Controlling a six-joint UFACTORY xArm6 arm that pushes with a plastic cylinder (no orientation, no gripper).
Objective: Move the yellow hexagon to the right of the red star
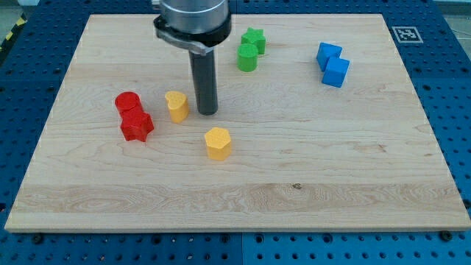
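Note:
The yellow hexagon (218, 143) lies on the wooden board, below and slightly right of my tip (208, 112). My tip rests on the board just right of a yellow heart-shaped block (176, 106), a small gap apart. The red star (137, 126) sits at the view's left, touching a red cylinder (127, 102) just above it. The hexagon is well to the right of the star and a little lower.
A green star (255, 39) and a green cylinder (247, 57) sit together near the view's top centre. Two blue blocks (332, 64) sit touching at the upper right. The board's edge (235, 227) runs along the view's bottom.

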